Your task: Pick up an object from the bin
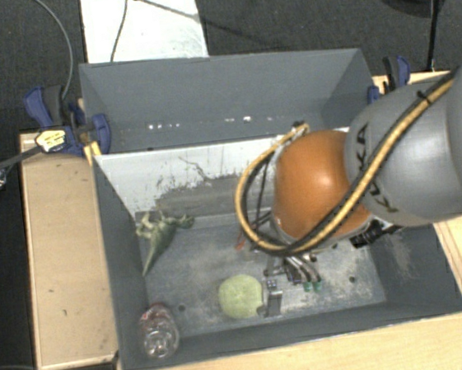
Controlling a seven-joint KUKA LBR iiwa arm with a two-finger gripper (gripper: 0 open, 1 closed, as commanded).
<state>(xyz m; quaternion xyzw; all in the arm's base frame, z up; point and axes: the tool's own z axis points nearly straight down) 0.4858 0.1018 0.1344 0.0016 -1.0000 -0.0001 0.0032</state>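
Three loose items on the floor of a grey metal bin (229, 97): a pale green ball (240, 297) at lower centre of the frame, a green toy dinosaur (160, 229) at left centre, a clear crumpled plastic piece (158, 331) in the lower left corner. Reaching in from the right, a KUKA arm (428, 166) under an orange wrist cover (314, 183), with the end effector (273, 293) down near the bin floor just beside the ball's right flank, perhaps touching it. Apart or together: impossible to tell beneath the cover and the looped cables (243, 203). No item visibly in its grip.

Likely target, judging by nearness alone: the ball. Chief hazard from here: a round and light-looking thing, apt to roll leftward at any sideways nudge, off toward the plastic piece or the front wall. Further risk in closing off-centre on a curved flank: squeezing the ball out instead of trapping it. Also possible: a scrape against the metal floor on any deeper push. Cables hanging low over mid-bin, liable to snag or to brush the dinosaur on a move toward the left of the frame. Dinosaur and plastic piece well apart from the end effector, so little chance of a double pick.
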